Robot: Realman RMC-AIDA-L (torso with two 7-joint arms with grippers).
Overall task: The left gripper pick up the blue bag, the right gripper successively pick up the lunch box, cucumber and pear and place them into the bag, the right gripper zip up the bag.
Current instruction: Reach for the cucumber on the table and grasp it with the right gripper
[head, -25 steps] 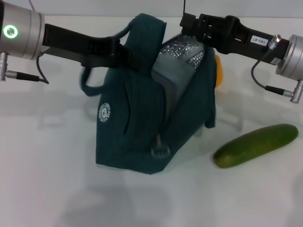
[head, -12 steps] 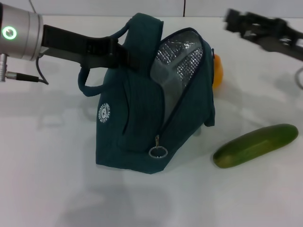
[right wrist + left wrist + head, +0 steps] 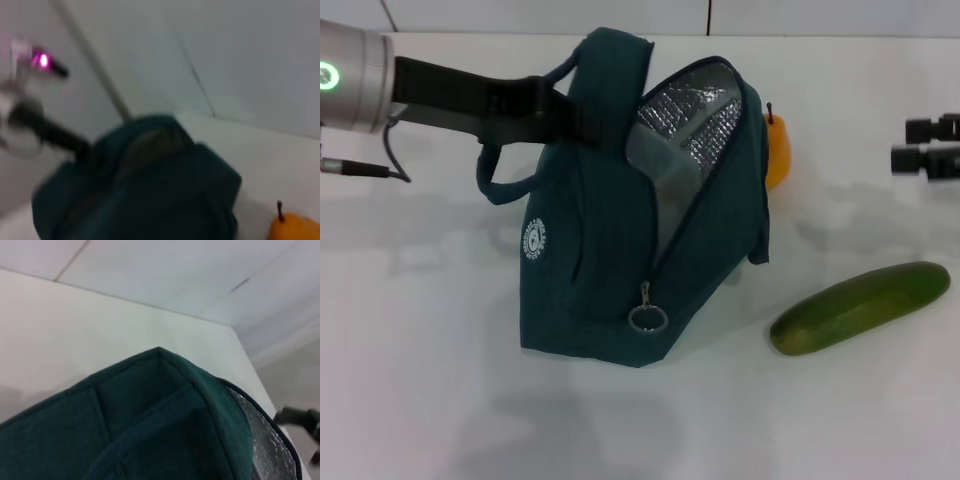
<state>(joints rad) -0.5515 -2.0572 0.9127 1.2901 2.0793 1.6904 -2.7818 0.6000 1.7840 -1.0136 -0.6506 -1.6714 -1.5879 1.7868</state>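
Peeking behind blue bag (image 3: pixel 610 260): pear (image 3: pixel 776 150)

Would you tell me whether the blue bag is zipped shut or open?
Open: the blue bag gapes, showing its foil lining, with the zip pull low.

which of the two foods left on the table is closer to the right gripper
The cucumber, lying in front of the right gripper; the pear sits against the blue bag.

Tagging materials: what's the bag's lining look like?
Silver quilted foil lining inside the dark teal bag; clearest in the head view.
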